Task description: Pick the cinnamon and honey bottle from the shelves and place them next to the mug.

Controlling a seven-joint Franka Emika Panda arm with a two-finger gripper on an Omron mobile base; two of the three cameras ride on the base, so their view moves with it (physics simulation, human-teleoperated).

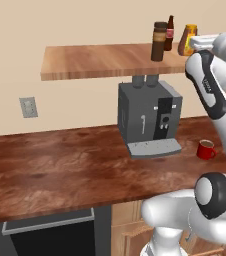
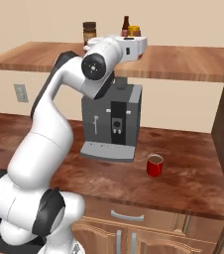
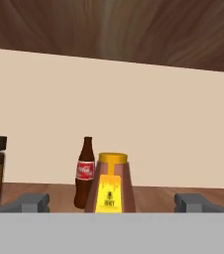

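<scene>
- Gripper (image 3: 112, 202) spread wide, empty, level with the honey bottle (image 3: 110, 184) on the shelves (image 1: 95, 60).
- Push straight in, centred; avoid the slim red-labelled bottle (image 3: 84, 173) just to the left.

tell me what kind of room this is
Most likely a kitchen, a rendered one. A coffee machine stands on a long wooden counter with a red mug beside it, cabinet fronts sit below, and a wall shelf carries a honey bottle and other bottles.
</scene>
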